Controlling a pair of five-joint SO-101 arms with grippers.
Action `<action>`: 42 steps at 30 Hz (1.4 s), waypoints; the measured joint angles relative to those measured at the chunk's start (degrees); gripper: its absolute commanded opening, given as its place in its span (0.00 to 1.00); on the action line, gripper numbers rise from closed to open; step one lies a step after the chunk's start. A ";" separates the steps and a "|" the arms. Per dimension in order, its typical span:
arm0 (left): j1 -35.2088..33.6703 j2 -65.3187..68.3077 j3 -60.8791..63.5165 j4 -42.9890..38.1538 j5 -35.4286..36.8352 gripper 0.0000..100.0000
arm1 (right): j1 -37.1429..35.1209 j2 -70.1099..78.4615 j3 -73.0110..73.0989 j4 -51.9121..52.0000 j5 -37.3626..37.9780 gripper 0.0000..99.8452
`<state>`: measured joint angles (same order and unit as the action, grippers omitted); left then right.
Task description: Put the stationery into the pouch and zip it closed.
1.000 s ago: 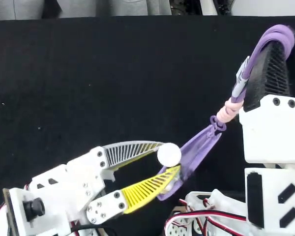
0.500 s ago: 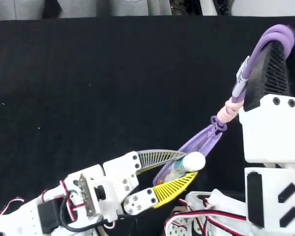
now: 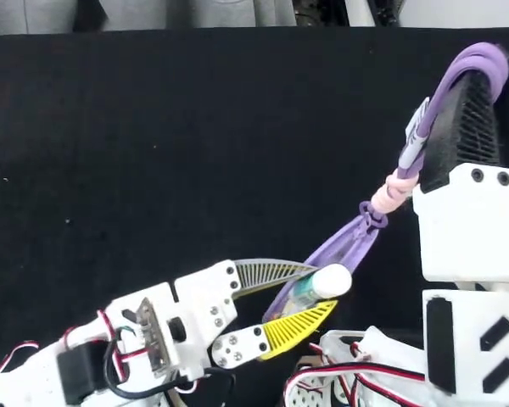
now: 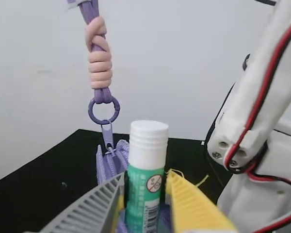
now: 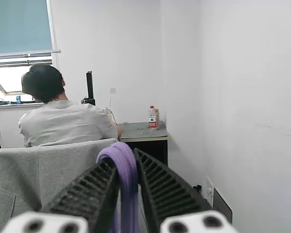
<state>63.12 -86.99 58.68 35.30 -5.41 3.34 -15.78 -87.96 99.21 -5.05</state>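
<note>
A purple pouch hangs slanting above the black table, slung from a purple strap with a pink cord and ring. My right gripper, raised at the right, is shut on that strap. My left gripper at the lower middle is opening around a green glue stick with a white cap. The stick's green lower end is in the open pouch, its cap end sticking up out of it. In the left wrist view the pouch's zipper pull and ring hang just behind the stick.
The right arm's white body and red-black cables crowd the lower right corner. Grey fabric lies beyond the table's far edge.
My left arm moved down and a little to the right, turning slightly, and lowered the glue stick into the pouch. Over the last half second it has barely moved. The right arm stayed still.
</note>
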 measured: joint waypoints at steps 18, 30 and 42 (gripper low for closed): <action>0.00 23.03 -24.00 14.24 -0.18 0.15 | 0.00 0.09 0.00 0.00 2.64 0.01; -34.55 -2.02 -35.60 16.53 10.02 0.15 | 0.00 0.26 0.00 0.00 2.64 0.01; -51.52 -17.58 -27.52 24.35 14.15 0.15 | -20.13 15.82 0.26 -13.71 5.54 0.03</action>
<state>11.60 -104.57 31.16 59.65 8.75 -16.79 0.04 -87.69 85.49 0.48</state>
